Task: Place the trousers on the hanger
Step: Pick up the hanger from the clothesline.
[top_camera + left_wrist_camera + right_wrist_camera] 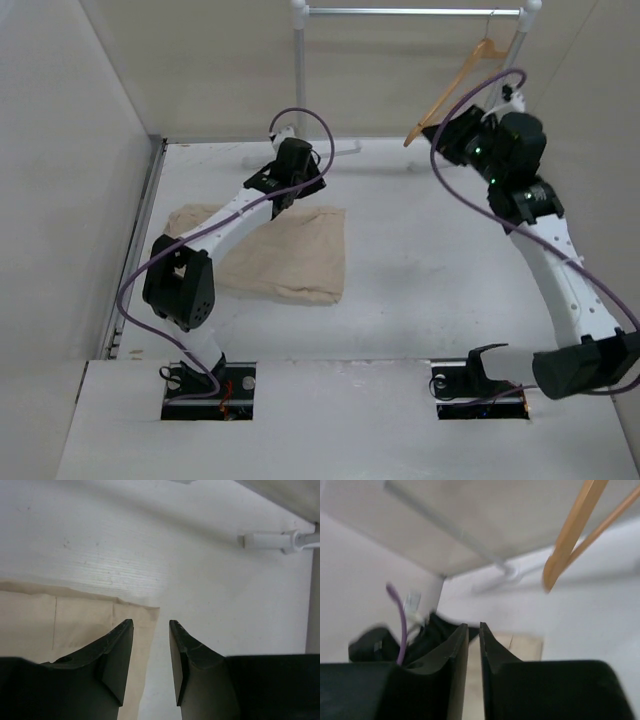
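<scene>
1. The worktop (430, 270) carries the trousers (290, 262), folded flat toward its left edge.
2. Along the far edge, the garment rail (400, 12) holds the hanger (455, 85), tilted.
3. Left gripper (151, 630) hovers at the trousers' corner, jaws narrowly parted, holding nothing.
4. Right gripper (474, 632) sits just beside the hanger, jaws nearly closed, nothing between.

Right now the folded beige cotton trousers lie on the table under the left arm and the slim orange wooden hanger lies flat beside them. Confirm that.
Not quite. The folded beige cotton trousers do lie under the left arm, but the slim orange wooden hanger hangs from the white garment rail, as the top external view shows.
</scene>
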Tool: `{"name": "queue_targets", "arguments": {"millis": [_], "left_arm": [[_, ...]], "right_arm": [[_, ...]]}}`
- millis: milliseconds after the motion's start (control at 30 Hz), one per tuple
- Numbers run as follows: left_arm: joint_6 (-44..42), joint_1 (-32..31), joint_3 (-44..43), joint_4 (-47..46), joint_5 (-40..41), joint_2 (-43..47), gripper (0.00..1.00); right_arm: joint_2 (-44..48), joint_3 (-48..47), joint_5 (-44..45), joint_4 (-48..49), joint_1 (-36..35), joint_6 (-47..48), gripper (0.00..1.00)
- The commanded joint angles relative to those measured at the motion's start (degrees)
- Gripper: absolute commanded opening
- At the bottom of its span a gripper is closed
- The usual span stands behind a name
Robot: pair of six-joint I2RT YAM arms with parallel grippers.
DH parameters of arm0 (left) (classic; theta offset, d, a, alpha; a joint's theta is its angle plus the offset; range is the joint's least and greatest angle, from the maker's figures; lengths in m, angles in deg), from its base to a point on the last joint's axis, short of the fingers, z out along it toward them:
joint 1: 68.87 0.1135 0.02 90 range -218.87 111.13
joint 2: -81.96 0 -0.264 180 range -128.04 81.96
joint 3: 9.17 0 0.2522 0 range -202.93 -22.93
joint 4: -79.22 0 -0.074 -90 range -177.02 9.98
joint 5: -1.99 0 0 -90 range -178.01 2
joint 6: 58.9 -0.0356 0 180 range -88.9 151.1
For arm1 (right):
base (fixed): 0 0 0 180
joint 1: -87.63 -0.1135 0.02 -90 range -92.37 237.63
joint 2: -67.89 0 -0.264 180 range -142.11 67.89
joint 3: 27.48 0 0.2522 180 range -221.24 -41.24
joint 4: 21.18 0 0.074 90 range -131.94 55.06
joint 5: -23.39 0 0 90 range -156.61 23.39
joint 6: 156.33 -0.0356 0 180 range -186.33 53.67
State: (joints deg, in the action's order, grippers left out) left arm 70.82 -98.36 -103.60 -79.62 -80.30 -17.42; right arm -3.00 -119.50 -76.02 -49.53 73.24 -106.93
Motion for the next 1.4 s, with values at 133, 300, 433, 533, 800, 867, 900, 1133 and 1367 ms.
{"name": "queue_targets", "arguments": {"millis": [133, 300, 433, 533, 800, 867, 900, 1133, 1367], "left_arm": [[-7.2, -6.6, -5.4, 14.4, 11.4, 6.5, 0.22], [-7.2, -5.2, 2.0, 7.8, 5.9, 13.8, 0.06], [-7.6, -4.5, 3.3, 11.2, 5.4, 16.4, 0.04], [-7.5, -4.0, 5.2, 9.9, 5.9, 17.0, 0.05], [-7.1, -3.4, 6.5, 7.6, 3.5, 15.6, 0.21], [-7.0, -3.2, 6.7, 7.6, 3.3, 15.4, 0.22], [-7.0, -3.2, 6.8, 7.5, 3.1, 15.4, 0.22], [-6.8, -2.8, 7.4, 7.1, 2.1, 15.3, 0.22], [-6.5, -2.7, 7.5, 7.3, 2.1, 15.3, 0.22]], "right_arm": [[-19.7, -25.3, 1.8, -8.4, 10.3, 9.5, 0.57], [-29.6, -39.1, 5.0, -14.4, 10.2, 15.3, 0.65], [-32.1, -42.2, 8.4, -16.5, 10.0, 15.5, 0.64], [-33.0, -42.2, 8.2, -15.6, 9.6, 15.0, 0.64], [-36.3, -39.3, 1.9, -10.6, 8.8, 11.7, 0.61], [-36.3, -37.2, 1.0, -8.4, 8.6, 10.5, 0.61], [-36.2, -36.1, 0.5, -7.0, 8.5, 9.9, 0.62], [-35.5, -30.4, -2.9, 1.2, 8.1, 7.0, 0.56], [-33.4, -26.2, -3.9, 7.3, 8.2, 5.6, 0.26]]}}
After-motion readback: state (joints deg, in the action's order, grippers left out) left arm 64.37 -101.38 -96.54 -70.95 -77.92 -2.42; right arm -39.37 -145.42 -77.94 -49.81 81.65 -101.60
